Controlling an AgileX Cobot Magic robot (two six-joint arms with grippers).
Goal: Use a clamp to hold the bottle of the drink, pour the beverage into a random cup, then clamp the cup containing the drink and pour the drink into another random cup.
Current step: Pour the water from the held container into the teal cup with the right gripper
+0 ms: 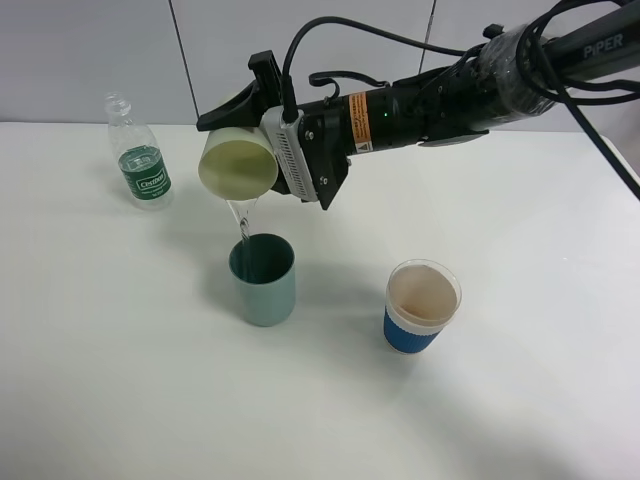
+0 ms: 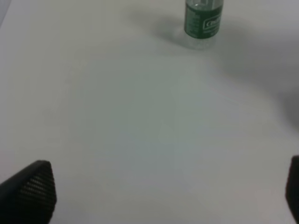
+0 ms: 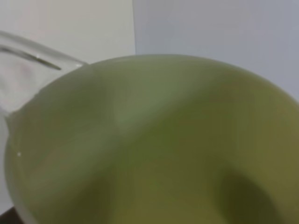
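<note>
Here, the right gripper pinches a pale yellow-green cup, tipped on its side above the middle of the white desk, as a thin clear stream falls from its lip into the teal cup standing directly below. The drink bottle stands upright at the far left, uncapped and looking empty or nearly so, which suggests the first pour, from bottle to cup, is already done. The second pour, cup to cup, appears well under way; judging by the steep tilt, little liquid is left to go. A third cup, white with a blue sleeve, sits to the right of the teal one, apart from it and untouched. The left gripper hangs spread open over bare desk, holding nothing, with the bottle in its view far ahead. What seems to remain is draining the last of the drink and setting the pale cup back down
</note>
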